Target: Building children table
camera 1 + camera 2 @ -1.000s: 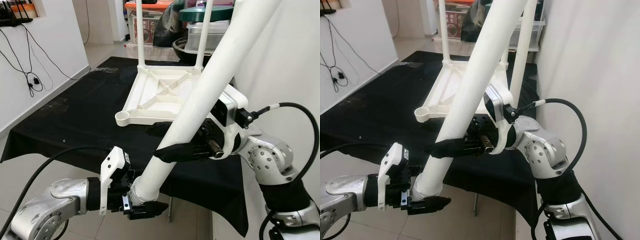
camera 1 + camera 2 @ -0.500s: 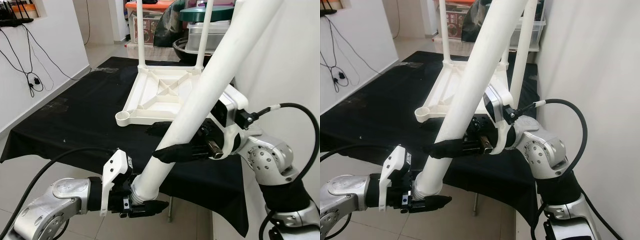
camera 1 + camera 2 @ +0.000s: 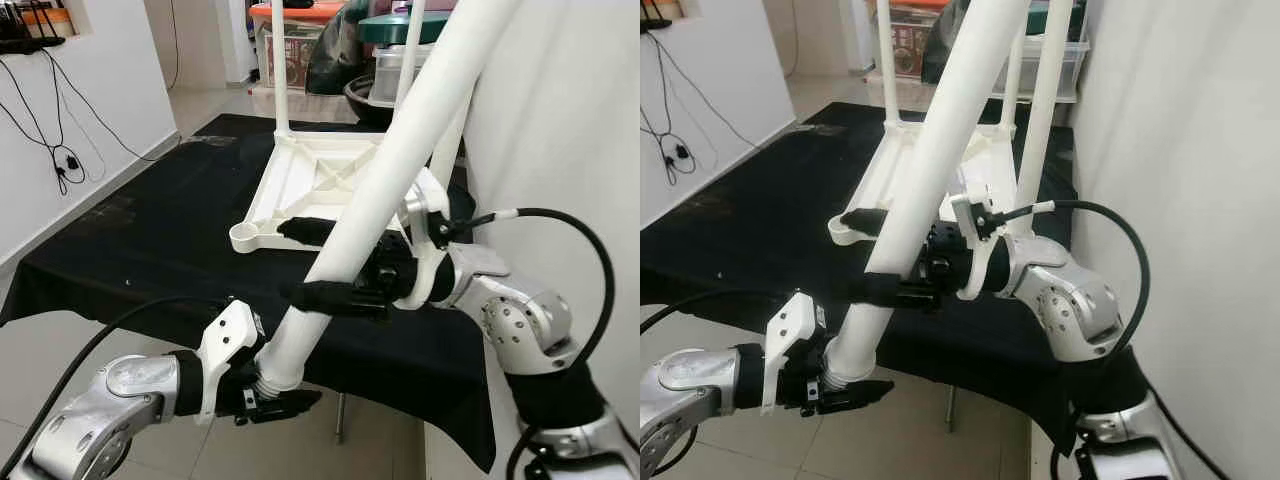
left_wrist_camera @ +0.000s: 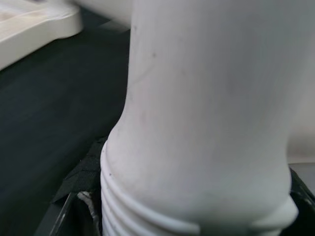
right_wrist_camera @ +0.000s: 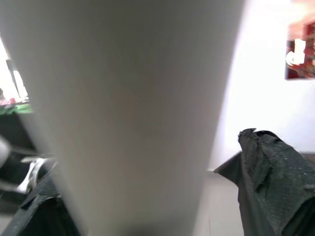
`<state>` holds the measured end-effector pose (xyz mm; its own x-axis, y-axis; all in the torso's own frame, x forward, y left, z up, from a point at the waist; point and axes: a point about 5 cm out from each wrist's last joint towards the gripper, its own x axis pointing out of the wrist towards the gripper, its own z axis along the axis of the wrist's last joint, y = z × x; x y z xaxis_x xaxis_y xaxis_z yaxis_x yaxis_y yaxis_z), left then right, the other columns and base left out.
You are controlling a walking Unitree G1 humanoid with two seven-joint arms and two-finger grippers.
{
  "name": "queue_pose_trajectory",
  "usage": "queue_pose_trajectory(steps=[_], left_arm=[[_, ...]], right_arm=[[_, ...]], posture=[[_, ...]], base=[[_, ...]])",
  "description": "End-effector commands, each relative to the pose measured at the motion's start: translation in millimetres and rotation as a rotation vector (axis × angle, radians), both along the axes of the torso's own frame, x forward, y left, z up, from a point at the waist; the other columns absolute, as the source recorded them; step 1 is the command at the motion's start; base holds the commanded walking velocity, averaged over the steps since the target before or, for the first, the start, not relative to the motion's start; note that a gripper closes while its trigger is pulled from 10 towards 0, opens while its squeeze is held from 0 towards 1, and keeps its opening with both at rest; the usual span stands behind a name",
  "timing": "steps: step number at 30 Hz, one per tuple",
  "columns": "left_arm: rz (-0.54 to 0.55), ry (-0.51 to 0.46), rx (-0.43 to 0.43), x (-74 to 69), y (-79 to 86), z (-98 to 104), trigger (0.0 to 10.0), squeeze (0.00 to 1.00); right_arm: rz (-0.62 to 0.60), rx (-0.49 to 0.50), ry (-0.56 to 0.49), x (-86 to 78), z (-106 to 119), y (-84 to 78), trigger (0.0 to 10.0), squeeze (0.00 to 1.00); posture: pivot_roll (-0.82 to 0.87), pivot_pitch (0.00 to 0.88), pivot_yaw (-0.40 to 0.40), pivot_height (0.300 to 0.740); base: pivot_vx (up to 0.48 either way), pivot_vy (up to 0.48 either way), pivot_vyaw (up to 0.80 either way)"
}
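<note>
Leg-fitting looks under way: head views show the smooth white table leg slanting above the black-clothed desk's near edge, left gripper pinching its ribbed threaded end, right gripper open around mid-shaft; wrist views confirm only the left grip; next, align threads with the upturned ribbed tabletop's near-corner socket.

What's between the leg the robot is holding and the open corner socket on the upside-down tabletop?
Nothing visible blocks it. The left gripper holds the loose leg tilted above the black cloth; the empty socket sits open at the tabletop's near corner.
</note>
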<state>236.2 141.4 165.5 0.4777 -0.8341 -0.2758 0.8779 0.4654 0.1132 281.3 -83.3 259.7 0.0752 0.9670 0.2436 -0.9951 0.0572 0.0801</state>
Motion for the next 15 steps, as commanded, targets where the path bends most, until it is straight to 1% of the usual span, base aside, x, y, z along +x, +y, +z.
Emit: queue_pose_trajectory(steps=[1, 2, 3, 4, 5, 6, 7, 8, 9, 10, 11, 13, 15], left_arm=[[0.045, -0.034, 0.048, 5.3, 6.3, -1, 10.0, 0.00], [0.112, -0.072, 0.082, 11.5, 11.6, -5, 10.0, 0.00], [0.188, -0.107, 0.112, 18.5, 16.9, -8, 10.0, 0.00], [0.237, -0.130, 0.130, 22.9, 20.2, -10, 10.0, 0.00], [0.281, -0.165, 0.172, 27.5, 24.0, -13, 10.0, 0.00], [0.301, -0.186, 0.199, 29.9, 26.0, -15, 10.0, 0.00], [0.301, -0.186, 0.199, 29.9, 26.0, -15, 10.0, 0.00], [0.331, -0.215, 0.239, 33.5, 28.4, -17, 10.0, 0.00], [0.331, -0.215, 0.239, 33.5, 28.4, -17, 10.0, 0.00], [0.372, -0.231, 0.270, 37.8, 30.6, -20, 10.0, 0.00], [0.372, -0.231, 0.270, 37.8, 30.6, -20, 10.0, 0.00], [0.459, -0.250, 0.268, 47.3, 28.2, -18, 10.0, 0.00], [0.491, -0.258, 0.241, 54.0, 19.5, -14, 10.0, 0.00]], right_arm=[[-0.028, 0.029, 0.028, 0.2, 2, -2.3, 10.0, 0.95], [-0.056, 0.089, 0.097, 0.5, 2, -1.3, 10.0, 0.00], [-0.070, 0.159, 0.174, -0.6, 2, 0.8, 10.0, 0.00], [-0.080, 0.203, 0.226, -1.6, 2, 2.4, 10.0, 0.00], [-0.092, 0.257, 0.277, -3.4, 2, 5.4, 10.0, 0.00], [-0.100, 0.287, 0.302, -4.4, 3, 7.3, 10.0, 0.00], [-0.100, 0.287, 0.302, -4.4, 3, 7.3, 10.0, 0.00], [-0.115, 0.316, 0.337, -5.0, 2, 10.2, 10.0, 0.00], [-0.115, 0.316, 0.337, -5.0, 2, 10.2, 10.0, 0.00], [-0.138, 0.346, 0.373, -5.6, 1, 14.9, 10.0, 0.00], [-0.138, 0.346, 0.373, -5.6, 1, 14.9, 10.0, 0.00], [-0.204, 0.385, 0.443, -4.3, -3, 24.3, 10.0, 0.00], [-0.289, 0.396, 0.496, -0.7, -10, 30.4, 10.0, 0.00]], posture=[[0.06, 0.000, 0.007, 0.740], [0.06, 0.000, 0.004, 0.740], [0.06, 0.000, 0.004, 0.740], [0.06, 0.000, 0.003, 0.740], [0.06, 0.000, 0.003, 0.740], [0.06, 0.000, 0.003, 0.740], [0.06, 0.000, 0.003, 0.740], [0.05, 0.000, 0.005, 0.740], [0.05, 0.000, 0.005, 0.740], [0.05, 0.000, 0.006, 0.740], [0.05, 0.000, 0.006, 0.740], [0.04, 0.000, 0.008, 0.740], [0.04, 0.000, 0.007, 0.740]], base=[[0.000, 0.000, 0.00], [0.000, 0.000, 0.00], [0.000, 0.000, 0.00], [0.000, 0.000, 0.00], [0.000, 0.000, 0.00], [0.000, 0.000, 0.00], [0.000, 0.000, 0.00], [0.000, 0.000, 0.00], [0.000, 0.000, 0.00], [0.000, 0.000, 0.00], [0.000, 0.000, 0.00], [0.000, 0.000, 0.00], [0.000, 0.000, 0.00]])
